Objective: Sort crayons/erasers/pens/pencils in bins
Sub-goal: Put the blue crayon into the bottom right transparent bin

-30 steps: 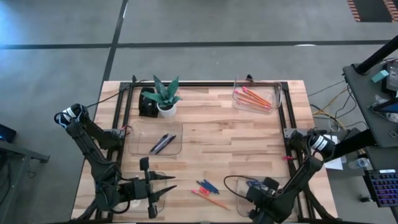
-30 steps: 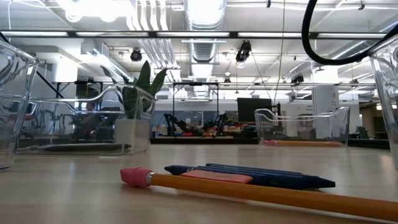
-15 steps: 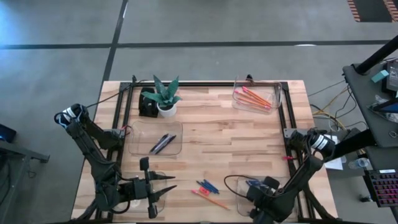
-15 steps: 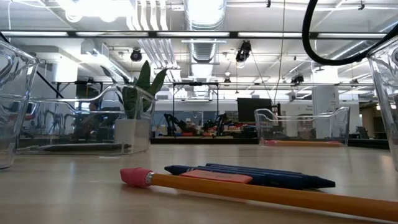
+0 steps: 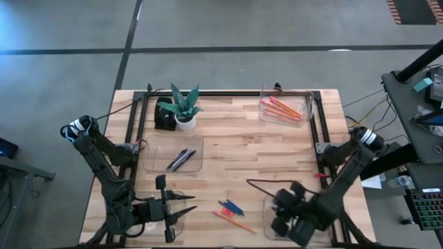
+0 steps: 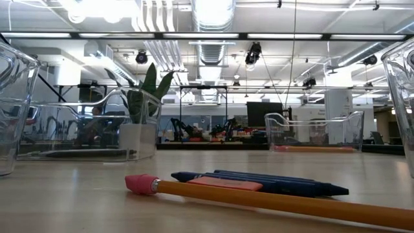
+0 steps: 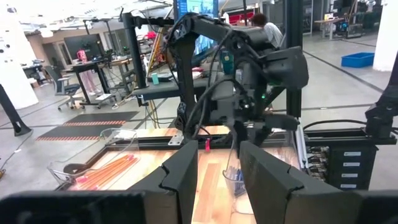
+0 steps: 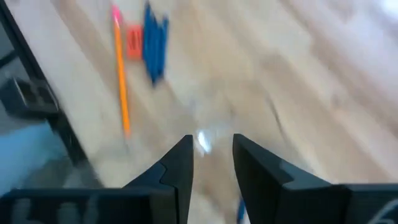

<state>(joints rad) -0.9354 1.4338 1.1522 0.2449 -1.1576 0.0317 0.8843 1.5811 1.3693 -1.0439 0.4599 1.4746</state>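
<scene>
One loose pencil lies on the table left of the right pincer, whose jaws are slightly parted, empty, over a bin. Left pincer open, idle.

Four clear bins, one potted plant, one loose orange pencil, one pink eraser.

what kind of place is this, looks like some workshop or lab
Most likely a robotics lab in an open industrial hall. The low view shows exposed ceiling ducts and distant workbenches, and the left wrist view shows desks with a monitor. The wooden table carries two robot arms.
</scene>
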